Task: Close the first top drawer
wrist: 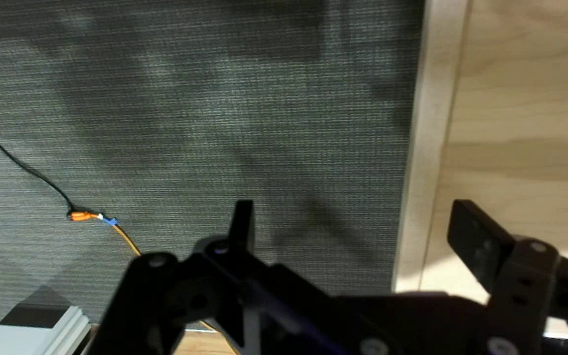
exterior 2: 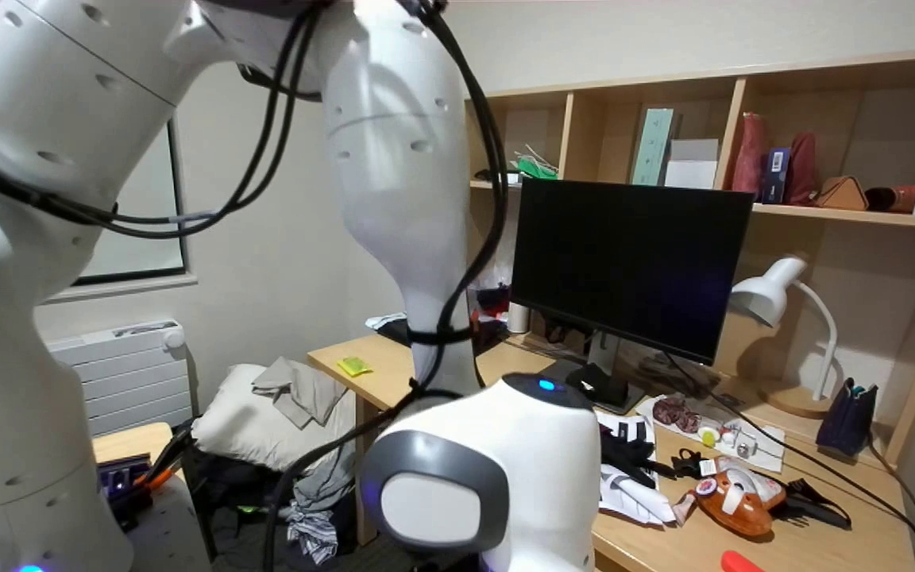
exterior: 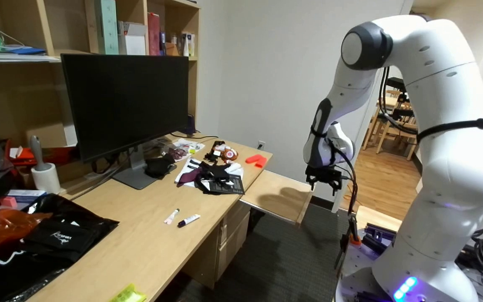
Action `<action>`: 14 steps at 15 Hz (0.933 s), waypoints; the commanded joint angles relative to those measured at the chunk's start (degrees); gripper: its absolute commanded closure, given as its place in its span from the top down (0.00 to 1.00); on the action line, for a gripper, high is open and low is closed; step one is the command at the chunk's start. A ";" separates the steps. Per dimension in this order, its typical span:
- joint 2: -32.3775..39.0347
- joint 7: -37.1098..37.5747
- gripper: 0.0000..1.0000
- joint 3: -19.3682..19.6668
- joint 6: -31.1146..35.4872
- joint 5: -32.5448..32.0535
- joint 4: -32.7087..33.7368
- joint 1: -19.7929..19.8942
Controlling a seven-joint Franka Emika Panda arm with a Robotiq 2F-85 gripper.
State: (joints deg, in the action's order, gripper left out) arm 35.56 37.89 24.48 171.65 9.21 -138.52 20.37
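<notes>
Gripper (wrist: 355, 212) fingers spread well apart; in the wrist view, one over dark carpet (wrist: 289, 123), the other over the floor of the first top drawer (exterior: 277, 195), front rail (wrist: 427, 158) running between; contact cannot be told; drawer pulled out from beneath the desk (exterior: 132, 235), at the end nearest the pale wall (exterior: 266, 84); front points away from desk, rail roughly parallel to desk edge; long axis cannot be told, rear hidden; drawer floor pale wood, shadow across it; shelf (exterior 2: 823, 213) holds teal box (exterior 2: 652, 147) beside white box (exterior 2: 693, 165); white holder (exterior: 46, 179), grey handle (exterior: 36, 149) rising from it.
</notes>
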 commanded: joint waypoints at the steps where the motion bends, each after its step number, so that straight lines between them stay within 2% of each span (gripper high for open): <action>1: 7.83 -3.87 1.00 -1.99 0.49 4.63 6.43 3.28; 5: 10.28 -5.89 1.00 -3.24 -1.11 7.30 10.29 5.50; 8: 9.94 -10.25 1.00 -6.64 0.81 8.91 11.68 11.07; 11: 9.49 -15.42 1.00 -8.98 -0.35 10.40 12.48 16.13; 14: 9.81 -17.74 1.00 -8.77 0.31 10.49 12.43 18.84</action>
State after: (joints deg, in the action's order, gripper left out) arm 45.65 24.47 16.79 171.58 17.75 -126.17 36.18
